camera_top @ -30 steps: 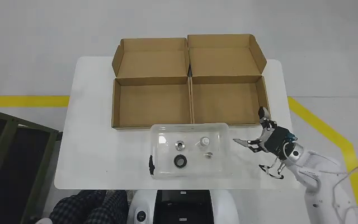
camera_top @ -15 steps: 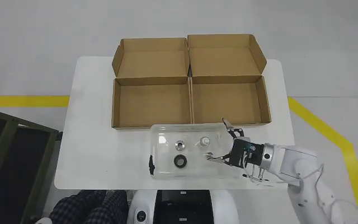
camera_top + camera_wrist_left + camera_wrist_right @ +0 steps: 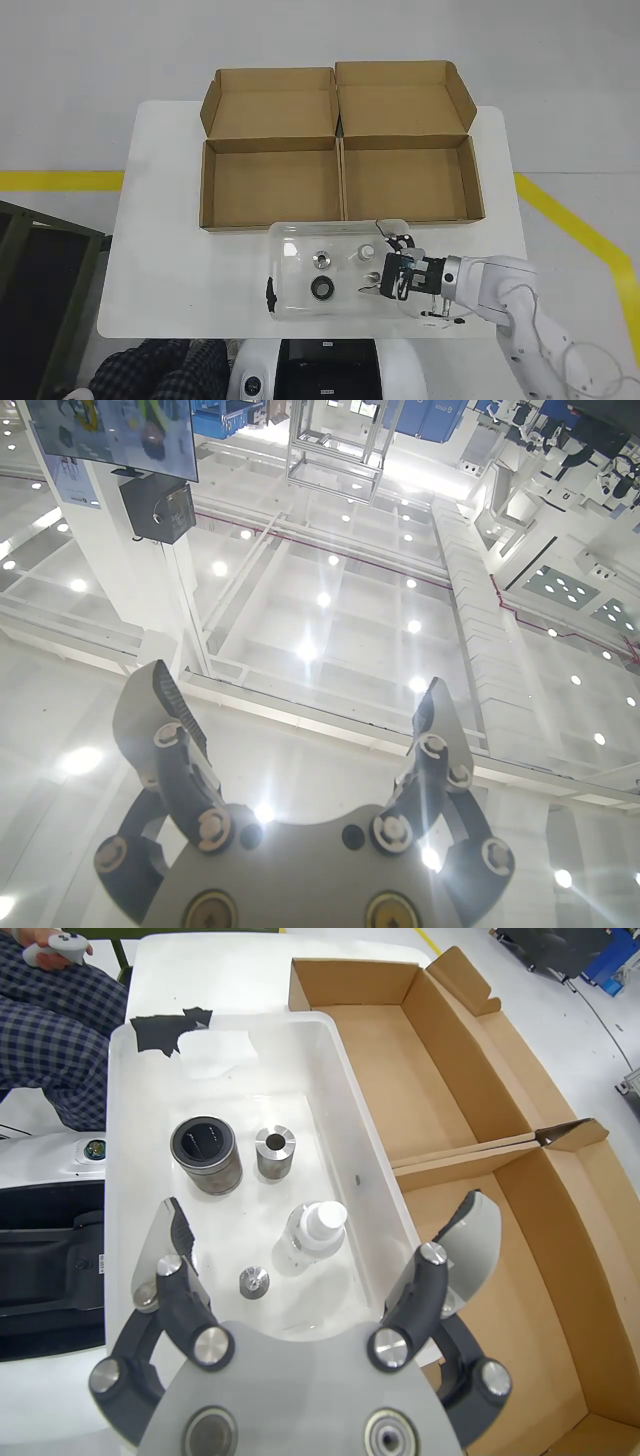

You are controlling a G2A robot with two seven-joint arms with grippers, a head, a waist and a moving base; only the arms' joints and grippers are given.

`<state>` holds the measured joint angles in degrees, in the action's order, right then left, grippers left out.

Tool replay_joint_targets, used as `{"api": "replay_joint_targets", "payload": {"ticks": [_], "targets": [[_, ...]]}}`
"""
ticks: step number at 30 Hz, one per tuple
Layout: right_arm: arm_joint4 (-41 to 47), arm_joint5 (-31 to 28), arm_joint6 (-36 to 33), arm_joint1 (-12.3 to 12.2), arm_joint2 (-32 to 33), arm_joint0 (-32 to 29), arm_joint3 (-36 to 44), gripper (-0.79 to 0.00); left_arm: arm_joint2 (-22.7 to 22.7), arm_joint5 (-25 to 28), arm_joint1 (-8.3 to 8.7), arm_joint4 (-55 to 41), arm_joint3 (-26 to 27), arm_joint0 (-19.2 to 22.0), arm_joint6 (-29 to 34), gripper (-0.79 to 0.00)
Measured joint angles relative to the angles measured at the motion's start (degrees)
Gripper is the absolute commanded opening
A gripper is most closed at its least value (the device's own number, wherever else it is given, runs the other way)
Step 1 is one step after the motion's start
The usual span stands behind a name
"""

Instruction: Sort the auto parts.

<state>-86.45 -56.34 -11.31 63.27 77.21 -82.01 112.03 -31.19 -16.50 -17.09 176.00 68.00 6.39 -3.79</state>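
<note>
A clear plastic bin (image 3: 340,224) at the table's front holds a black linear bearing (image 3: 323,289), a steel bushing (image 3: 320,259), a small white-capped bottle (image 3: 366,251) and a small metal piece (image 3: 372,277). My right gripper (image 3: 378,262) hangs open over the bin's right end, its fingers either side of the bottle and the small piece. In the right wrist view the bottle (image 3: 316,1228) and small piece (image 3: 254,1282) lie just ahead of the open gripper (image 3: 324,1208), with the bearing (image 3: 206,1161) and bushing (image 3: 274,1151) farther on. My left gripper (image 3: 296,679) is open, pointing at the ceiling.
Two open cardboard boxes, left (image 3: 272,185) and right (image 3: 405,182), sit side by side behind the bin with flaps up. The bin's rim (image 3: 360,1093) runs close along a box wall (image 3: 450,1103). Black tape (image 3: 165,1030) marks the bin's left end.
My right arm has swung left from the table's right edge to over the bin's right end, staying open. The parts have not moved.
</note>
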Motion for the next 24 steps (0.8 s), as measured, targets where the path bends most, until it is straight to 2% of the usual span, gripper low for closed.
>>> {"api": "replay_joint_targets", "payload": {"ticks": [3,4,6,7,9,11,12,15,20,24], "targets": [[-0.2,0.2,-0.9,-0.1,-0.8,0.5,-0.6,0.0,0.0,0.0,0.0,0.0,0.0,0.0,0.0,0.0],[-0.2,0.1,-1.2,-0.1,-1.0,0.6,-0.8,-0.065,0.0,0.0,0.0,0.0,0.0,0.0,0.0,0.0],[-0.4,0.0,-1.9,-0.2,-1.4,0.9,-1.0,-0.102,0.0,0.0,0.0,0.0,0.0,0.0,0.0,0.0],[-0.4,0.0,-2.1,-0.3,-1.5,0.9,-1.0,-0.2,0.0,0.0,0.0,0.0,0.0,0.0,0.0,0.0],[-0.5,0.1,-2.6,-0.3,-1.7,1.1,-1.2,-0.237,0.0,0.0,0.0,0.0,0.0,0.0,0.0,0.0],[-0.3,0.4,-2.9,-0.4,-1.9,1.2,-1.4,-0.345,0.0,0.0,0.0,0.0,0.0,0.0,0.0,0.0],[-0.1,0.6,-3.0,-0.4,-2.0,1.3,-1.6,-0.354,0.0,0.0,0.0,0.0,0.0,0.0,0.0,0.0],[0.0,1.4,-3.9,-0.5,-2.3,1.5,-1.8,-0.314,0.0,0.0,0.0,0.0,0.0,0.0,0.0,0.0],[0.2,2.1,-5.6,-0.6,-3.0,2.0,-2.3,-0.394,0.0,0.0,0.0,0.0,0.0,0.0,0.0,0.0],[0.3,2.6,-6.7,-0.8,-3.6,2.4,-2.4,-0.403,0.0,0.0,0.0,0.0,0.0,0.0,0.0,0.0]]}}
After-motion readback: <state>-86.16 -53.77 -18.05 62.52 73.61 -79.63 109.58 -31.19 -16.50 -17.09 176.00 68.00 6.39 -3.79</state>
